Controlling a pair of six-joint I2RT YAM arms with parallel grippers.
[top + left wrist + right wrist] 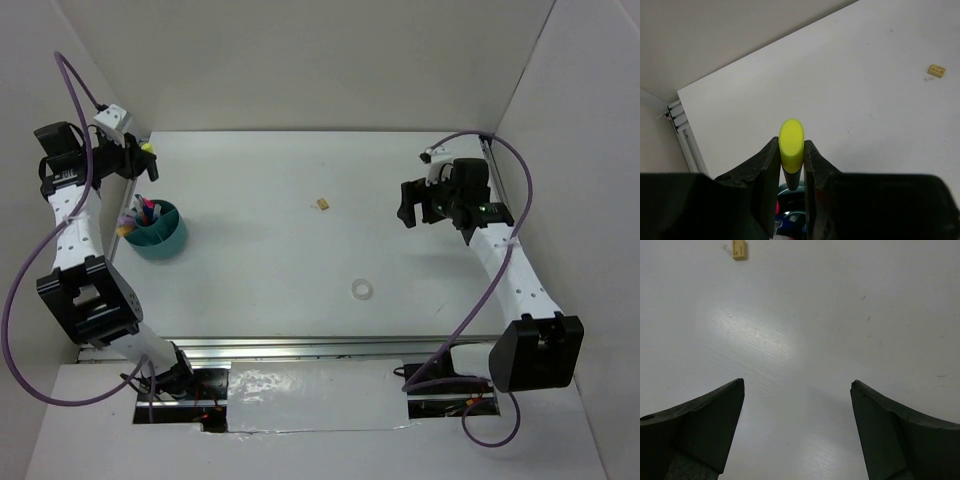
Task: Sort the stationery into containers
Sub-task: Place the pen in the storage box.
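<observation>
Yellow-capped marker (791, 141) near vertical, cap up, barrel toward teal cup (166, 244), pinched by L gripper (790, 150); R gripper (797, 385) spread wide

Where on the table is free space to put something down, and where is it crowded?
Free: the far strip behind the eraser; the middle between cup and eraser; the near strip between cup and tape ring. Crowded: the far left corner, where the left gripper holds a marker by the cup; the open right gripper hangs over the right side.
</observation>
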